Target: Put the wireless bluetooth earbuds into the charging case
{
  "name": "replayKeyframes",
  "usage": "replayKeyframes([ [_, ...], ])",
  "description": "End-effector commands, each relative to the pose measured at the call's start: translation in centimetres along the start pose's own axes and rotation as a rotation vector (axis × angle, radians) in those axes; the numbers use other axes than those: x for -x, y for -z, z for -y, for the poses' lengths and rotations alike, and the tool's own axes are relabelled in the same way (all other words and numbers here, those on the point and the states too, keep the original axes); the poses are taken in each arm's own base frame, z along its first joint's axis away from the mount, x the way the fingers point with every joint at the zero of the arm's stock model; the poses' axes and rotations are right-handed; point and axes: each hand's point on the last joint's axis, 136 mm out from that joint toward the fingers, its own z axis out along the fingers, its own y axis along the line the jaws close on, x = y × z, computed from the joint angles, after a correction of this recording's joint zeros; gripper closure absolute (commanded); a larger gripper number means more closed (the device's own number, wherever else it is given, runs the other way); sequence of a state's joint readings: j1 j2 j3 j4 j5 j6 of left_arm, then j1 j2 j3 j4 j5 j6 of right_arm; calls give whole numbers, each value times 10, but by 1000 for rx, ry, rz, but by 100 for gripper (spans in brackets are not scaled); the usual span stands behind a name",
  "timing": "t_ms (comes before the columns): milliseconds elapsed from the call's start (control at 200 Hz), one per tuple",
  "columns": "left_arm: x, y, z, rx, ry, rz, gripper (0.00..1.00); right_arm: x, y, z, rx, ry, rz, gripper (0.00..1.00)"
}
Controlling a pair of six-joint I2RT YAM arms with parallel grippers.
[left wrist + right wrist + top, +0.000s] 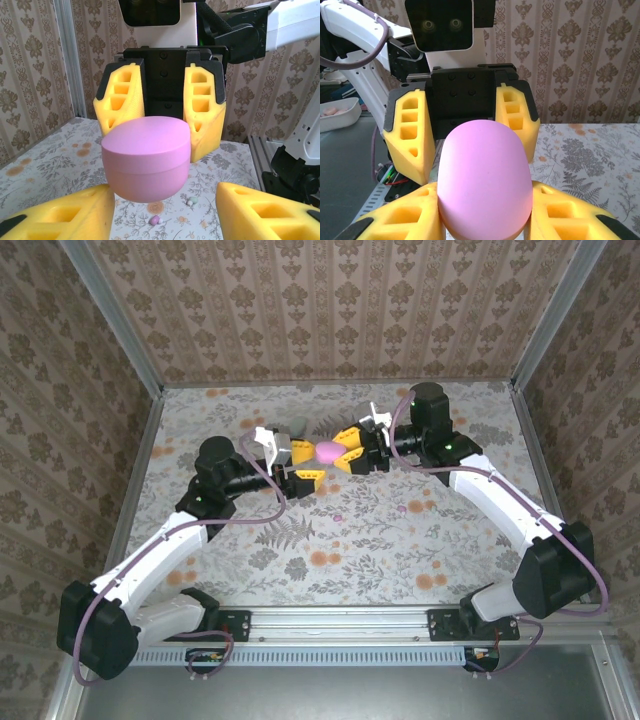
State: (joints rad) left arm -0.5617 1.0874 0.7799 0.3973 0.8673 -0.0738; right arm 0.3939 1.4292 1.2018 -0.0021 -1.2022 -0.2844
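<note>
The pink charging case (329,451), closed, hangs in mid-air over the middle of the table. My right gripper (482,187) is shut on it, with both yellow fingers pressed against its sides. From the opposite side my left gripper (164,189) stands open around the case (146,156): there is a clear gap at its right finger (265,212), while its left finger (65,215) sits close under the case's edge. On the cloth below lie a pink-purple earbud (155,219) and a mint-green bud (192,200). Seen from above, the pink earbud (340,517) lies nearer the front.
The table is covered by a floral cloth (330,550) and has patterned walls on three sides. An aluminium rail (330,622) runs along the near edge between the arm bases. Both arms reach inward and meet at the centre.
</note>
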Motion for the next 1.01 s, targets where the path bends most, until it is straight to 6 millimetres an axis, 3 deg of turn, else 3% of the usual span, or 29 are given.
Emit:
replayKeyframes([
  [0, 14, -1, 3, -12, -63, 39, 45, 6, -1, -6, 32, 32, 6, 68],
  [200, 15, -4, -1, 1, -47, 40, 42, 5, -3, -8, 41, 50, 7, 68],
  [1000, 20, -10, -2, -1, -50, 41, 46, -5, -5, 0, -10, 55, -10, 67],
])
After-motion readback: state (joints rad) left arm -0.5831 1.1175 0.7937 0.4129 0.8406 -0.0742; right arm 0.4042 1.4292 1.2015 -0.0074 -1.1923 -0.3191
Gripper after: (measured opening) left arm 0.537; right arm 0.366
